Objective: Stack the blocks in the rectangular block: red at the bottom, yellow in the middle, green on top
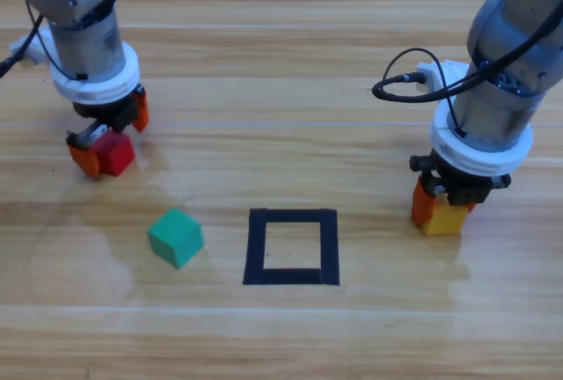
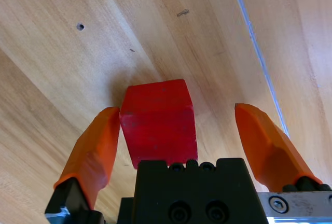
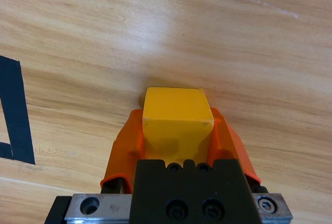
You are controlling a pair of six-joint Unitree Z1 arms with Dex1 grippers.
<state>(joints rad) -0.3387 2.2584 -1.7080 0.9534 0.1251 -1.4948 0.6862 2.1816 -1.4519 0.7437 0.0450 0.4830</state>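
Nothing is stacked yet, as far as these views show; the wooden table carries all three cubes apart from one another, and the black tape square at its middle is hollow and bare inside. Of the two arms, the right gripper stands just to the right of the square, its orange jaws closed narrow on the yellow cube, which the right wrist view shows pinched on both sides with the tape's edge off to the left; whether that cube rests on the wood or is a little raised I cannot tell. The left gripper is low at the upper left, well apart from the square; its jaws are spread wide around the red cube, and in the left wrist view one jaw touches or nearly touches the cube's side while the other stands clear of it, so the red is straddled but not gripped. The green cube lies free between the red cube and the square, turned at an angle, untouched. By my judgement all three placings remain; red must go into the square first, so the yellow in hand has to wait its turn.
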